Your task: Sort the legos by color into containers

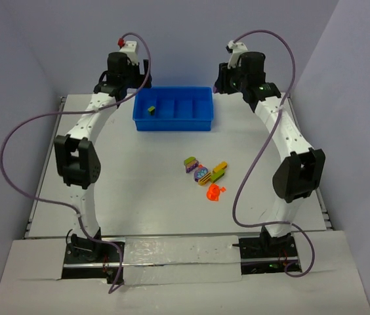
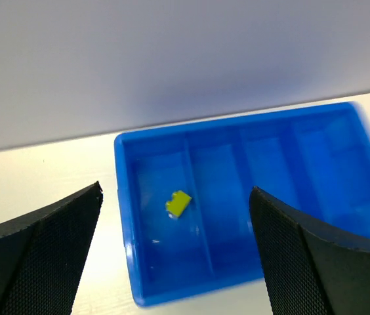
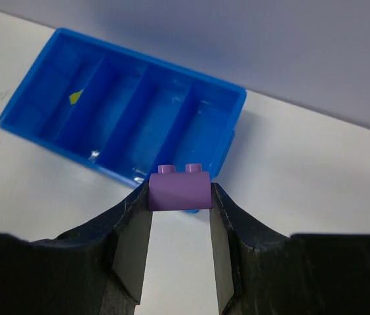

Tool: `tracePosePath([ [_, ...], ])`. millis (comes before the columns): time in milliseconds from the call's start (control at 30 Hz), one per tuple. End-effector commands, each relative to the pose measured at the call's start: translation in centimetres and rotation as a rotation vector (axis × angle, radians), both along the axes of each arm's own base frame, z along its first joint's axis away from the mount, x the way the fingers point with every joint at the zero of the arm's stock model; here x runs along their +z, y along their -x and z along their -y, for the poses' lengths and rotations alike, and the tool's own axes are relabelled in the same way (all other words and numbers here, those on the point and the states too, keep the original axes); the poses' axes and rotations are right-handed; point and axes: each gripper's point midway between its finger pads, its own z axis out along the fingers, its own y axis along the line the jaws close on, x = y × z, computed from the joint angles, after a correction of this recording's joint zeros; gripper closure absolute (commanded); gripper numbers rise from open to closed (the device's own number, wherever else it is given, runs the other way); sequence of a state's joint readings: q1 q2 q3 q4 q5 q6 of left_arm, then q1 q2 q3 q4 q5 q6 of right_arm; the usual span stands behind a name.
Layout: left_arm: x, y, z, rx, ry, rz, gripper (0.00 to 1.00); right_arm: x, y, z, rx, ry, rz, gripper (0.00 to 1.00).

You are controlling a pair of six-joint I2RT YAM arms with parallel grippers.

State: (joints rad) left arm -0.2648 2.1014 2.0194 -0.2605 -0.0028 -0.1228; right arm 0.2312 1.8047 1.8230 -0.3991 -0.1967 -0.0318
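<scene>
The bright blue bin with four compartments stands at the back middle of the table. One olive-green brick lies in its leftmost compartment and also shows in the left wrist view. My left gripper is open and empty above the bin's left end. My right gripper is shut on a purple brick near the bin's right end. The other bricks, a mixed-colour cluster and a translucent orange-red piece, lie on the table in front of the bin.
The table's white surface spreads around the bin. Walls close in at the back and at both sides. Purple cables hang off both arms.
</scene>
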Motion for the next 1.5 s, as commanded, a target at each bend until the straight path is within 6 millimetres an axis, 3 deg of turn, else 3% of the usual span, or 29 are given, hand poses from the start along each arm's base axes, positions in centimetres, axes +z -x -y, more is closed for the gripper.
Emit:
tracePosePath([
  [0,6.1,5.4,0.3,-0.122,0.079,0.05,0.01,0.4,-3.4,-1.4,-0.041,0.07,0.069,1.0],
  [167,5.8,8.8,-0.1,-0.162,0.109,0.002,0.01,-1.5,-6.5,-2.6,-0.089,0.103,0.094,1.0],
  [300,6.3,9.8,-1.3,-0.13,0.108,0.01,0.01,-2.7,-8.4,-3.1,-0.153,0.1,0.133,1.0],
  [400,6.1,9.9,-2.3,-0.11,0.141,0.006,0.01,-3.2,-9.9,-3.8,-0.188,0.082,0.17,1.0],
  [633,5.2,9.7,-2.5,-0.129,0.176,-0.027,0.01,-7.3,-13.1,-4.9,-0.217,0.052,0.148,0.93],
  [800,5.1,9.9,-2.6,-0.133,0.171,-0.024,0.01,-10.1,-14.1,-5.3,-0.217,0.05,0.133,0.9],
  [933,4.8,9.9,-2.8,-0.127,0.164,-0.031,0.01,-11.2,-14.4,-5.5,-0.221,0.057,0.126,0.89],
  [1000,4.6,9.9,-2.8,-0.13,0.163,-0.034,0.01,-11.7,-14.5,-5.6,-0.218,0.057,0.122,0.83],
  [1133,4.3,9.8,-2.7,-0.133,0.166,-0.039,0.01,-12.5,-14.7,-5.5,-0.225,0.065,0.12,0.54],
  [1467,3.1,9.6,-2.2,-0.166,0.168,-0.071,0.01,-12.5,-14.9,-5.6,-0.219,0.059,0.122,0.23],
])
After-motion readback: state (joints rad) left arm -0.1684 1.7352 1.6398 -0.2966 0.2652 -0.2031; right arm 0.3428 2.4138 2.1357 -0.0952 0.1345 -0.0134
